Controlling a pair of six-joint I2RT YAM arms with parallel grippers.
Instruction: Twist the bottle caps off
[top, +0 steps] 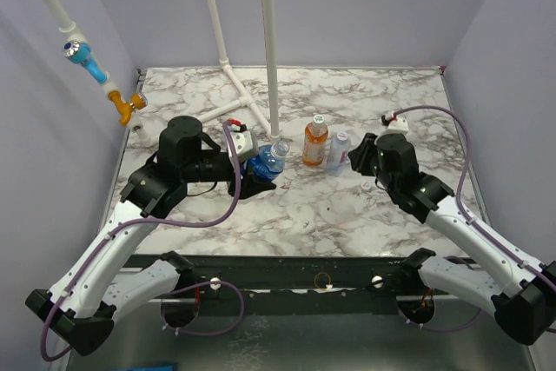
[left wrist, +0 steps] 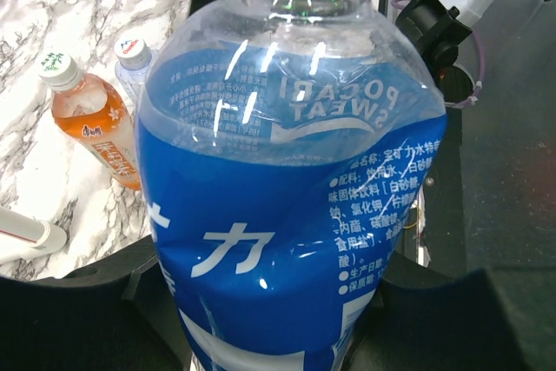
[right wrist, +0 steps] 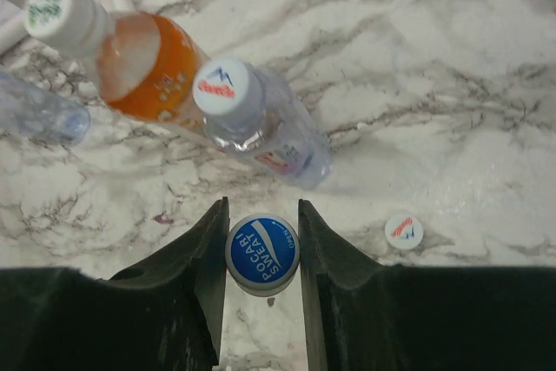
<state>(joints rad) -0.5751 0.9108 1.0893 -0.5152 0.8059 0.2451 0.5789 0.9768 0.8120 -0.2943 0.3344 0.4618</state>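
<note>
My right pincer (right wrist: 261, 225) pinches the blue cap (right wrist: 262, 254), already off. My left pincer (top: 254, 173) clamps the blue-labelled bottle (top: 270, 160), left of the orange bottle (right wrist: 143, 58). Right of the orange bottle, the clear bottle (right wrist: 261, 123) stands capped, nearest my right pincer.

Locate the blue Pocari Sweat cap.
Right wrist view: the blue cap sits pinched in the right pincer, below the clear bottle, a loose white cap to its right.

The blue bottle (left wrist: 295, 241) is cropped at top.
</note>
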